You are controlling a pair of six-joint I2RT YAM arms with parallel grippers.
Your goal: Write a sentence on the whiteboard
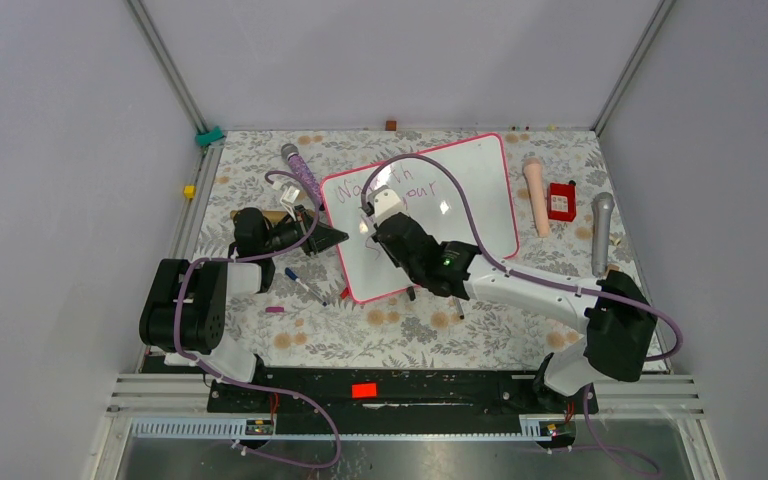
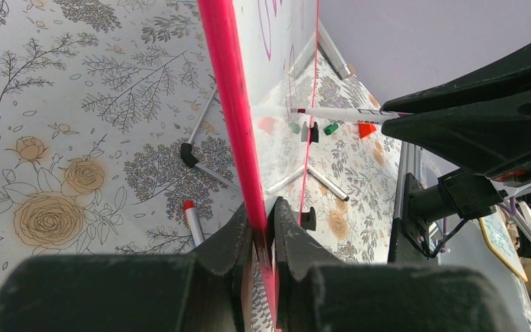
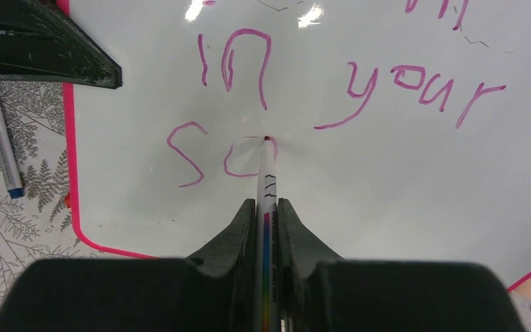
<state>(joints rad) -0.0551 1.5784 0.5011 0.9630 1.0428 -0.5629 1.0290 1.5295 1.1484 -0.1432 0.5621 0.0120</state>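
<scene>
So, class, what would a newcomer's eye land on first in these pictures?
The big pink-framed whiteboard mid-table stands out first, its purple-pink sentence ending at "so". The right gripper, shut on a marker, holds the tip at the unfinished "o", while the left gripper clamps the board's left edge.

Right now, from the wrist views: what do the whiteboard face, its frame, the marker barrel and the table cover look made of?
Whiteboard: glossy white coated face, maybe melamine or painted sheet; glare spots and reflections show.
Frame: smooth pink-red, slight sheen, probably plastic.
Marker: smooth white barrel with printed stripe, likely plastic.
Table cover: matte floral print, cloth or paper, cannot tell.
</scene>
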